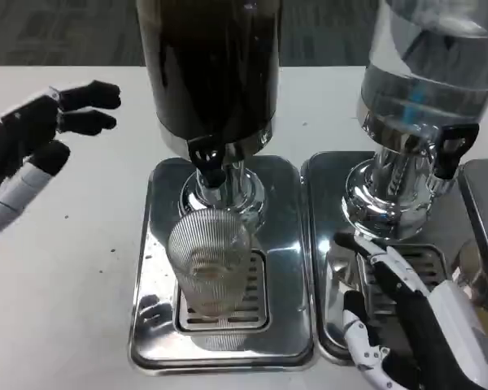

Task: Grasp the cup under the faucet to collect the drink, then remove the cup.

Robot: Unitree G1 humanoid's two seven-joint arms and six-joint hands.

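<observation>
Cup (209,262), clear ribbed glass, stands upright on the drain grate (221,313) of the left steel tray (221,268), directly under the black faucet (209,162) of the dark drink dispenser (209,69). No hand touches it. Whether any liquid is in it, cannot tell.

Left hand (34,150) hovers over the white bench (61,268) at the picture's left, well apart from the cup, fingers (88,97) spread and released, holding nothing.

Right hand (415,321) sits low at the right, over the second steel tray (329,244), just beside the cup's tray. Its fingers (366,244) are extended and apart, released, grasping nothing; the fingertips point up and to the left, toward the cup's tray. The clear dispenser (427,73) holds clear liquid. That dispenser's black tap (451,150) juts out to the right above the hand. A third tray edge (480,211) shows at the far right.
</observation>
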